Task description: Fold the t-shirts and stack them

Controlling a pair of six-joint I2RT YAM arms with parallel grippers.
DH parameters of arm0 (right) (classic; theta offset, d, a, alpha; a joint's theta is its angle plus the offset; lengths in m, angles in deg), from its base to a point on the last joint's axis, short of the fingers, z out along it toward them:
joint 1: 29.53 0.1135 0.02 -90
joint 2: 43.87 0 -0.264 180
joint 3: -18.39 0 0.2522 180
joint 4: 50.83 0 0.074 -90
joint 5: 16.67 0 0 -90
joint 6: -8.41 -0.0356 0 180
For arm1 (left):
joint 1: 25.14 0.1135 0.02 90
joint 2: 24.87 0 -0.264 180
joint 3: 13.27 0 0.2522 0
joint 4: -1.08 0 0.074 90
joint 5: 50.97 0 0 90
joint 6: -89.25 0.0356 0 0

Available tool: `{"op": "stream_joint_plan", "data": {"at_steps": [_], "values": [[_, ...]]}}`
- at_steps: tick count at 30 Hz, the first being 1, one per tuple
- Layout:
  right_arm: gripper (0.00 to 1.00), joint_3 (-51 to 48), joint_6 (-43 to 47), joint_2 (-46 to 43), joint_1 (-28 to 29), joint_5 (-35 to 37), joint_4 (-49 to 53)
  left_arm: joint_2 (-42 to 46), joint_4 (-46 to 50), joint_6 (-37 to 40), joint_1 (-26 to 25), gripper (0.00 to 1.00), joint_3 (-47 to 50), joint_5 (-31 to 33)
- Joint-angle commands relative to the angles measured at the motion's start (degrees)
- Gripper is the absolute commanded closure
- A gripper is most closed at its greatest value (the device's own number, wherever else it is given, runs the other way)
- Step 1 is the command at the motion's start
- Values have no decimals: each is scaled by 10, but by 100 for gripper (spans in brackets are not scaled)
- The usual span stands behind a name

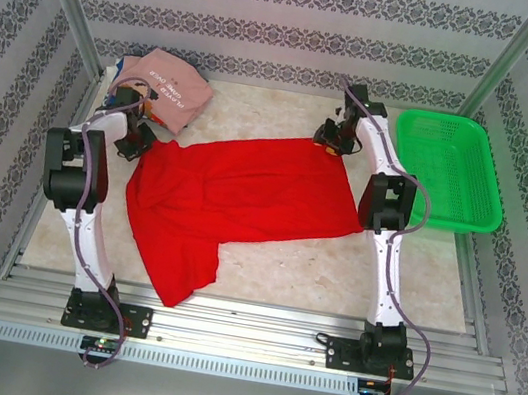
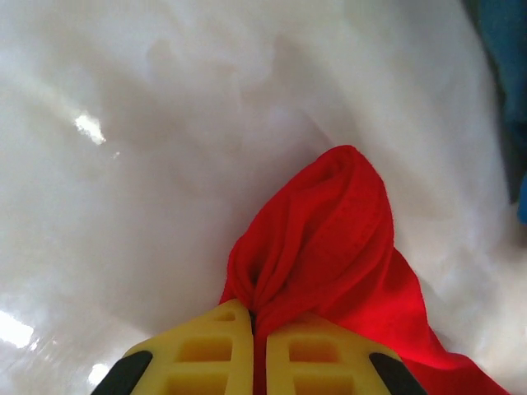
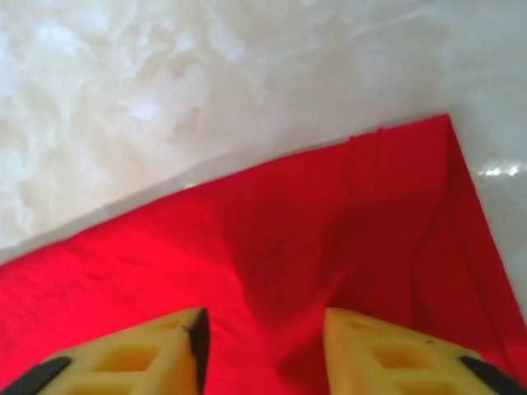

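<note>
Risking a lopsided lift. Pinches a bunched edge of the red shirt [image 2: 329, 239] in the closed left gripper [image 2: 258, 317]; straddles flat cloth short of a corner with the part-open right gripper [image 3: 263, 329], apparently nothing caught yet. Could twist or drag the cloth if raised before closing on the right. Looks bright red, soft, creased; lies flat beneath the right gripper, gathered into a peak just ahead of the left.

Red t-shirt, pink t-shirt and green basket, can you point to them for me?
red t-shirt [image 1: 244, 194], top view, the middle of its spread-out body.
pink t-shirt [image 1: 165, 90], top view, its crumpled printed cloth.
green basket [image 1: 446, 172], top view, its bare mesh floor.
</note>
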Motion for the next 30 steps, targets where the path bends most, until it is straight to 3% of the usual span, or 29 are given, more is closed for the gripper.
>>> {"op": "stream_joint_plan", "data": {"at_steps": [1,5,10,20,22,24,25,29,30], "values": [[77,15,-44,13,-13,32,2,-20,32,12,1,91,-21,8],[99,-17,-89,-7,-38,69,-32,-39,45,20,2,91,-54,10],[100,-29,-89,-33,-54,116,-61,-67,53,20,2,91,-104,12],[98,-15,-83,-15,-72,79,-76,-165,113,43,-11,88,-287,6],[88,-9,-86,-14,-75,66,-79,-173,109,44,-13,76,-298,-4],[79,-10,-90,-23,-77,49,-73,-164,102,37,-13,57,-296,-17],[70,-17,-85,-35,-77,44,-71,-151,97,41,-12,47,-291,-25],[46,-107,-54,-126,-77,28,-100,-64,102,49,-7,22,-254,-5],[40,-134,-47,-154,-76,23,-100,-41,111,46,-4,4,-246,-4]]}}
